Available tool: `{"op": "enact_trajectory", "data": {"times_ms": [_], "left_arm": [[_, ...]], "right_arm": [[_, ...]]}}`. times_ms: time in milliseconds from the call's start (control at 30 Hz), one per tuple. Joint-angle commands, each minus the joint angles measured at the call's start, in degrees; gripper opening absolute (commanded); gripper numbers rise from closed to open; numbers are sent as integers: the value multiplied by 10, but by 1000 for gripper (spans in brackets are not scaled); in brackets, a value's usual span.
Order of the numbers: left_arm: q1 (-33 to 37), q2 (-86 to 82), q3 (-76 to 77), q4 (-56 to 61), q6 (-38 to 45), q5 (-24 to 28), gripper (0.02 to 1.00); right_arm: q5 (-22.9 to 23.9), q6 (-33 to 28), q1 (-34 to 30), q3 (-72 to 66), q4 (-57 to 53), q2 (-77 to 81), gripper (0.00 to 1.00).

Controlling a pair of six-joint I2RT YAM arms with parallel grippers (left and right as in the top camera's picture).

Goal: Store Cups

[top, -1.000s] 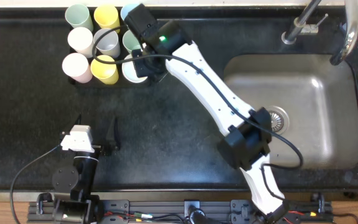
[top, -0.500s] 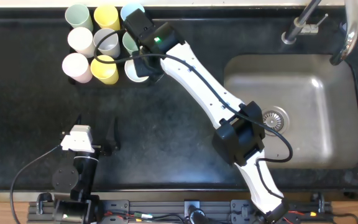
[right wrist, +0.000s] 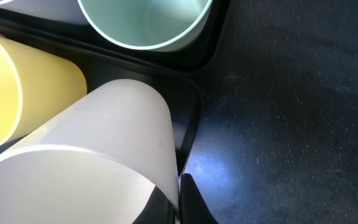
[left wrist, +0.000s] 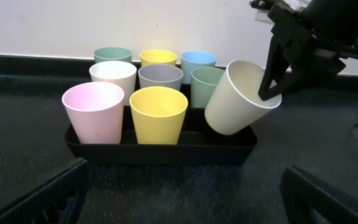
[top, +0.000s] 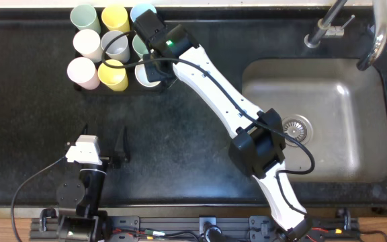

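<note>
Far left of the table [top: 32,121], the left gripper [top: 104,140] sits low near its own base, fingers [left wrist: 48,193] spread wide with nothing between them, well apart from everything else.

Next over is one black tray [left wrist: 160,152] with the cups in a three-by-three grid. I count nine cups total:
- Back row: pale green cup [top: 84,16], yellow cup [top: 115,18], blue cup [top: 142,11].
- Middle row: white cup [top: 87,42], grey cup [top: 116,46], and a second green cup [left wrist: 205,84], partly tucked under the right arm in the top view.
- Front row, nearest the arms: pink cup [top: 82,72], second yellow cup [top: 113,74], and a second white cup, the cream-white cup [left wrist: 238,99].

So that's two green, two yellow, two white, plus one each of blue, grey and pink. Eight stand upright in their spots.

The ninth, the cream-white one, is tilted at the tray's front right corner, base down in that slot and mouth leaning up and out to the right. The right gripper [left wrist: 272,84] is pinching its rim, one finger inside and one outside. Can't tell if the base is actually touching the tray floor.

Way over on the right there's one steel sink [top: 314,121] and one faucet [top: 324,27] behind it.
</note>
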Motion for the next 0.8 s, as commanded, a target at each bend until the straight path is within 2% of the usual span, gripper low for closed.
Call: {"op": "enact_trajectory", "data": {"times_ms": [33, 467, 633, 733, 800], "left_arm": [[-4, -6, -1, -1, 12, 9, 1000], [-4, -6, -1, -1, 12, 9, 1000], [-4, -6, -1, -1, 12, 9, 1000], [-4, -6, -1, -1, 12, 9, 998], [-4, -6, -1, -1, 12, 9, 1000]], "right_arm": [[0, 9, 3, 14, 2, 24, 42], [-2, 13, 2, 14, 4, 38, 60], [-2, 13, 2, 15, 5, 38, 251], [-2, 12, 3, 15, 7, 29, 500], [-2, 12, 3, 15, 11, 11, 584]]}}
